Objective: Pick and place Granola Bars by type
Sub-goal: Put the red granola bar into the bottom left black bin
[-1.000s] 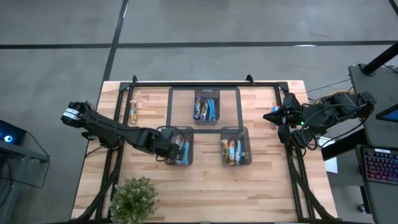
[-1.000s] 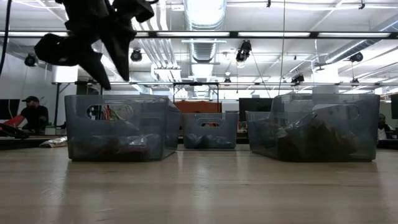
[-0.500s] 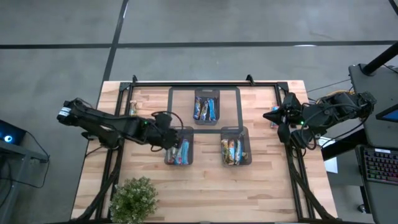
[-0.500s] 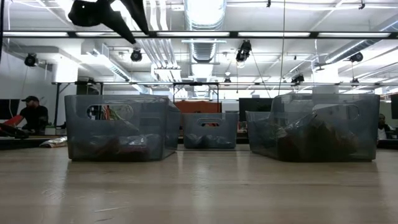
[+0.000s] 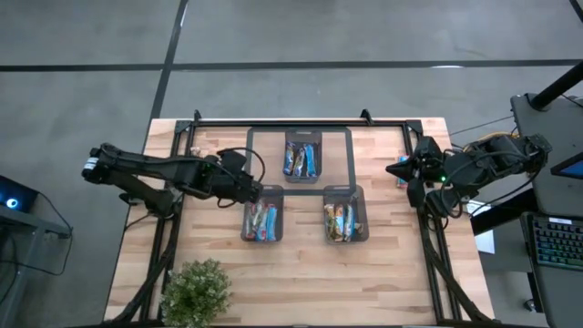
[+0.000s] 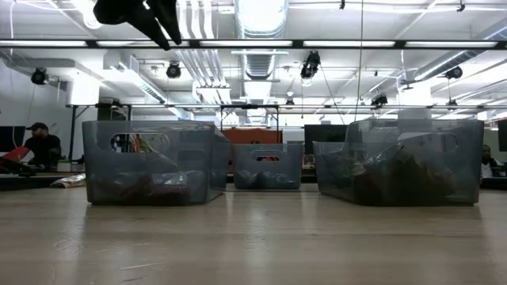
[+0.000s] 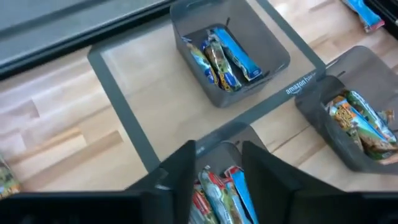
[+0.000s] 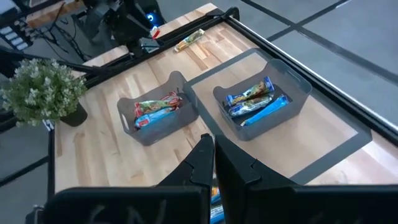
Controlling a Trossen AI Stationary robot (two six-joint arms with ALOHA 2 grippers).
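Above the left bin [image 5: 261,220], I see my left gripper [image 7: 217,165] with its two fingers [image 7: 181,169] parted and nothing between them (the bin's red and blue bars [image 5: 260,219] lie directly beneath). Back bin [image 5: 302,157]: blue bars [image 7: 222,55]. Right bin [image 5: 344,214]: mixed bars [image 5: 342,221]. One loose bar [image 5: 195,165] lies near the table's [image 5: 301,273] left edge, another, blue [image 5: 401,170], at the right edge by my right gripper [image 8: 214,151], which is closed on nothing. A plant [image 5: 195,292] stands at the front left.
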